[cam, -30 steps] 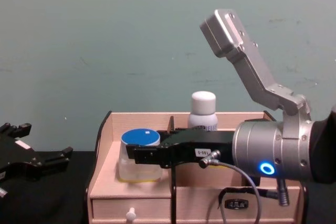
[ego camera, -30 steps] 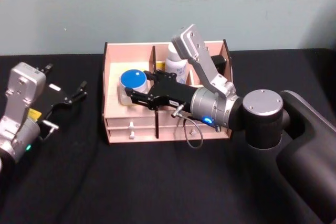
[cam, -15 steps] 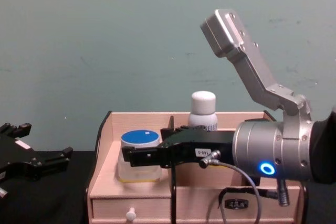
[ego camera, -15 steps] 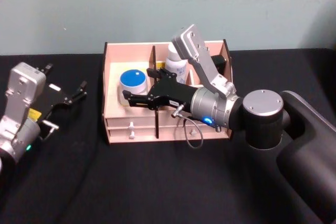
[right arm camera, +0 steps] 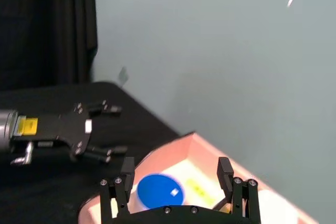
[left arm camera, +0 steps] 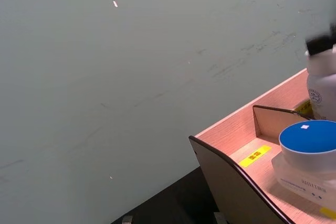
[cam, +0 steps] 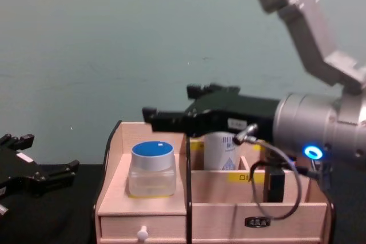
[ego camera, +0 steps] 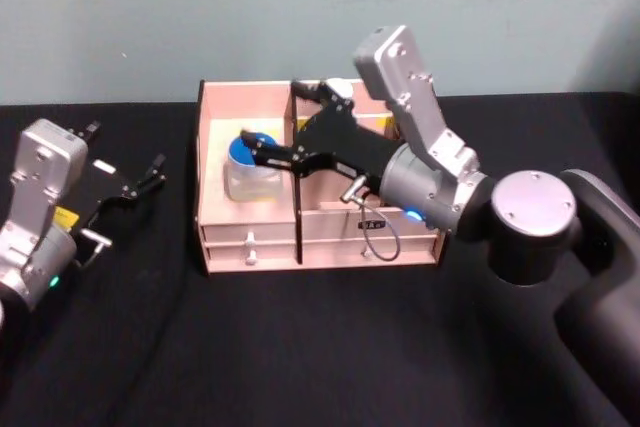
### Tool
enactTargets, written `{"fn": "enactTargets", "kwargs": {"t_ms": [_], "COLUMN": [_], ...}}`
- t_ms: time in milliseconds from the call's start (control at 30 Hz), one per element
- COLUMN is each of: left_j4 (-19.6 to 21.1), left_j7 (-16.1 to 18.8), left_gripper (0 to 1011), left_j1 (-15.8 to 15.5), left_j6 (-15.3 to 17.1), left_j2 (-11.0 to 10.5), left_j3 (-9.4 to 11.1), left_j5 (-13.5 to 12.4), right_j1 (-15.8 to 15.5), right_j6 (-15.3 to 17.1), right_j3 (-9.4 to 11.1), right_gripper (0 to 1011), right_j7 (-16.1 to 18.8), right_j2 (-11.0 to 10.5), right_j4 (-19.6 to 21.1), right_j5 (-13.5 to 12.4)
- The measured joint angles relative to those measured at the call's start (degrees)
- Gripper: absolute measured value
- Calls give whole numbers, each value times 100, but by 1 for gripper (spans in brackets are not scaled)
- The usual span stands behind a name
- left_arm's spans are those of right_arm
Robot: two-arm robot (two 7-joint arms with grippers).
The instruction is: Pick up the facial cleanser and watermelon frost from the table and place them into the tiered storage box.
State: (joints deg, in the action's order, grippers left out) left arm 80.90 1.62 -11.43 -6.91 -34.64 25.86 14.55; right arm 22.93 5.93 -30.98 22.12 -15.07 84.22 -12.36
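The tiered storage box (ego camera: 215, 235) stands mid-table, light wood with small drawers. A clear jar with a blue lid (ego camera: 248, 165) sits upright in its left compartment, also seen in the chest view (cam: 151, 167). A white bottle (cam: 220, 150) stands in the compartment to its right. I cannot tell which is the facial cleanser and which the watermelon frost. My right gripper (ego camera: 295, 125) hovers open and empty above the box, over the divider, its fingers clear of the jar (right arm camera: 160, 191). My left gripper (ego camera: 153, 175) hovers open above the table left of the box.
Black cloth covers the table (ego camera: 300, 347), with free room in front of the box and to its right. A grey-green wall (cam: 114, 38) rises close behind the box. A cable (ego camera: 385, 242) loops from my right wrist in front of the drawers.
My right gripper has lifted from the jar's level to above the box rim, still open. The jar stays in the left compartment. The left arm has not moved.
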Motion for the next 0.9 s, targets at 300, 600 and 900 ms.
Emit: {"fn": "enactTargets", "kwargs": {"t_ms": [300, 600, 900], "left_j4": [0, 0, 0], "left_j7": [0, 0, 0], "left_gripper": [1001, 1001, 1001], "left_j1": [0, 0, 0], "left_j6": [0, 0, 0], "left_j2": [0, 0, 0], "left_j3": [0, 0, 0], "left_j5": [0, 0, 0], "right_j1": [-665, -1394, -1873], "right_j6": [-746, -1098, -1207], "right_j3": [437, 1234, 1867], "right_gripper": [1002, 1002, 1002], "right_j7": [-653, -1564, -2050], "right_j2": [-255, -318, -279], "right_j4": [941, 1515, 1359], "right_j5": [480, 743, 826]}}
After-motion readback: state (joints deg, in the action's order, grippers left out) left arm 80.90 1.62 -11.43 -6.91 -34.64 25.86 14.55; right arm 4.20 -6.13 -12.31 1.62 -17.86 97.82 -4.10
